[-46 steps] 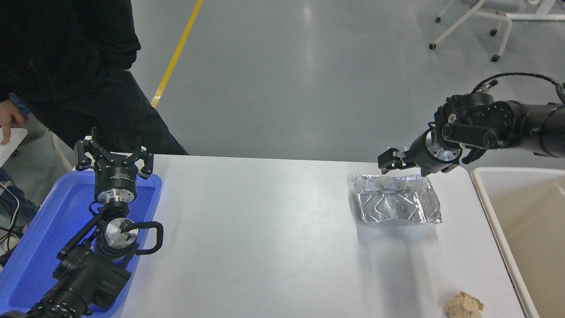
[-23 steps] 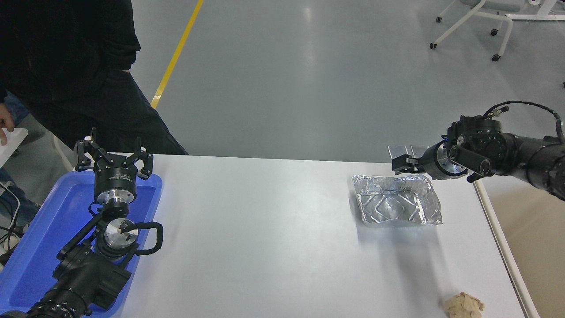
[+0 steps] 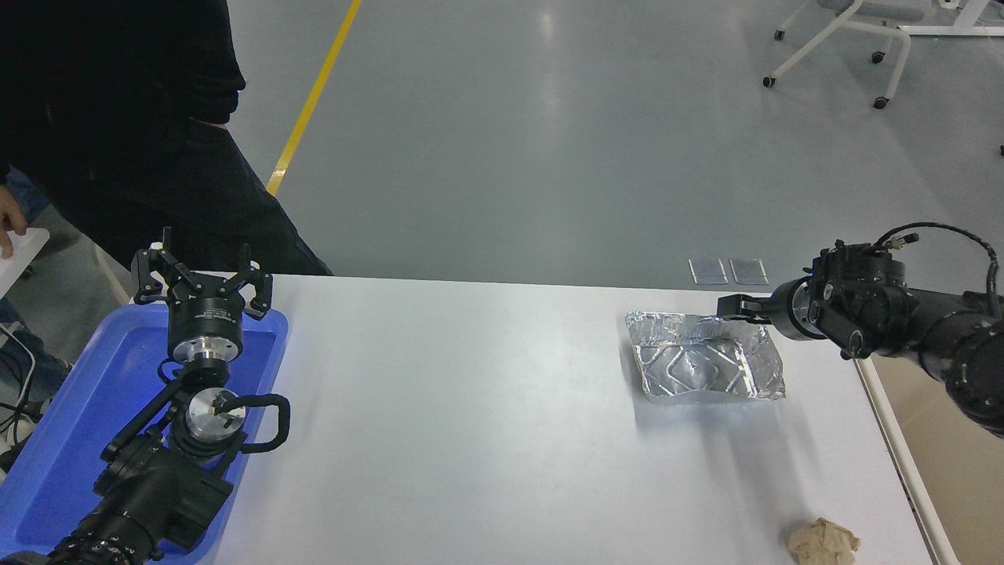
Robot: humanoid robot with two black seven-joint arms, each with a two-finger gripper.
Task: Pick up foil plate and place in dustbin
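The foil plate point(image 3: 703, 362), a shiny silver tray with a wrinkled rim, lies flat on the white table point(image 3: 471, 424) right of centre. My right gripper point(image 3: 739, 308) comes in low from the right and sits at the plate's far right corner, above its rim. It is seen side-on, so its state does not show. The dustbin point(image 3: 903, 461) shows only as a cream rim and beige inside at the right edge, partly hidden by my right arm. My left gripper point(image 3: 201, 271) is parked open and level over the blue tray point(image 3: 70, 408).
A small tan paper wad point(image 3: 823, 542) lies near the table's front right corner. A person in black point(image 3: 118, 118) stands at the far left. A wheeled chair base point(image 3: 847, 39) is on the floor at the back right.
My right arm has dropped lower and drawn back to the right, bringing its gripper down from above the plate's far edge to the plate's far right corner. The plate and left arm have not moved.
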